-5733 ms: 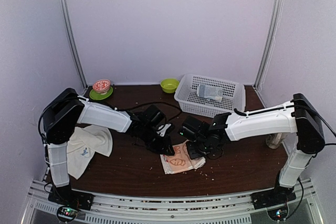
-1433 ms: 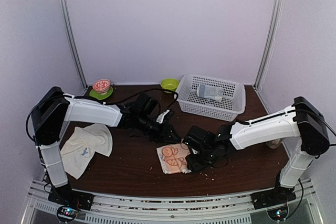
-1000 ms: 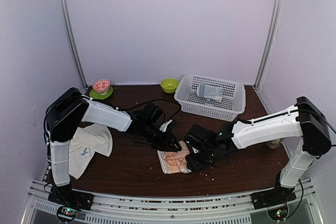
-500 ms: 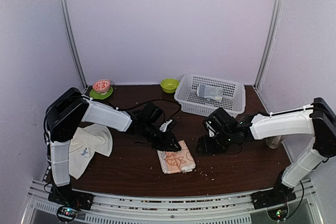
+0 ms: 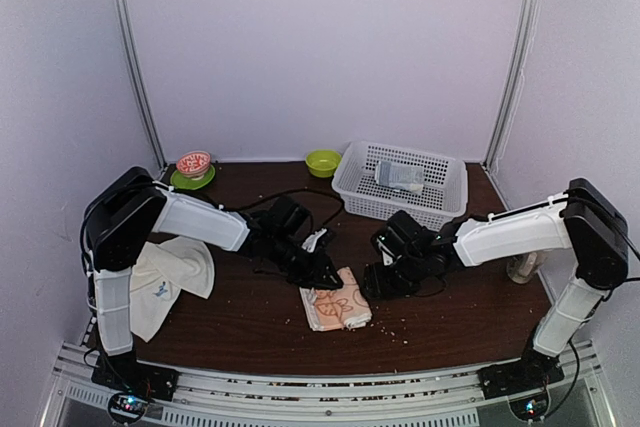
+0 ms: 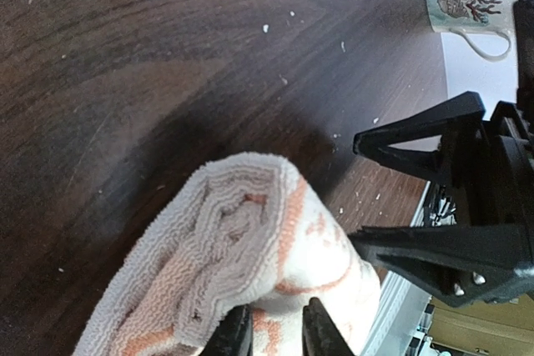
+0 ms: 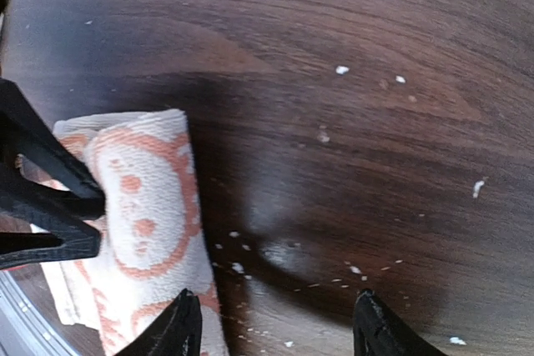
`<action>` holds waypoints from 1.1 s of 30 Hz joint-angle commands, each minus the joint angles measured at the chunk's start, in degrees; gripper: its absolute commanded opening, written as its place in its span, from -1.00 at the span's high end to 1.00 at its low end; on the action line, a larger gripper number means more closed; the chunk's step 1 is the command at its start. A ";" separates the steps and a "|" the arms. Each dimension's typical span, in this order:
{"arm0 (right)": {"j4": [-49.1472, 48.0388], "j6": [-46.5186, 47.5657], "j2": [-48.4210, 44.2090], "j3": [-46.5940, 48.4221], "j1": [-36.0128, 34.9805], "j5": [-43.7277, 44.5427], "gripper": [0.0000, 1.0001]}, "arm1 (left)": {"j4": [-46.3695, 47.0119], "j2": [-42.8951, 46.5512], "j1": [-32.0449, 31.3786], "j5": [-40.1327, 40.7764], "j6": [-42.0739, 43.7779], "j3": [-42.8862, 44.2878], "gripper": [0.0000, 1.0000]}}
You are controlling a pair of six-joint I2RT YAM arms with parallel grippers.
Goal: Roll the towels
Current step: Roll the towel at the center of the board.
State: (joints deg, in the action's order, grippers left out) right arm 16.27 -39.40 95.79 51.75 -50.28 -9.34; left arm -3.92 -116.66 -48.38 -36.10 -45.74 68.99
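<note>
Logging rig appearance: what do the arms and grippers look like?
The left arm and right arm have white shells and black joints. The left gripper and right gripper are black with tapering fingers. A black cable loops off the left arm.

Dark wood table [image 5: 240, 322] was crumb-strewn [image 7: 340, 69]. The cartoon-face towel [image 5: 338, 304] lay partly rolled between the left gripper [image 5: 322, 272] and right gripper [image 5: 378, 282]. The plain cream towel [image 5: 165, 277] lay well left of the left gripper. White basket [image 5: 400, 205], green bowl [image 5: 323, 161] and green plate [image 5: 192, 182] sat behind both grippers. A mug [image 6: 471, 7] stood right of the right gripper.
</note>
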 commanded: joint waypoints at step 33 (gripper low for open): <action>1.57 1.08 7.82 8.43 -4.83 0.83 -0.25 | -7.27 5.98 -0.01 3.87 3.02 2.77 0.47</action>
State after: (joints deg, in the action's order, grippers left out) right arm 16.86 -38.94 102.65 59.00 -54.54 -9.98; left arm -12.36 -107.59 -48.38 -31.18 -43.11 69.91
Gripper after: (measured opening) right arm 0.626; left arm 0.268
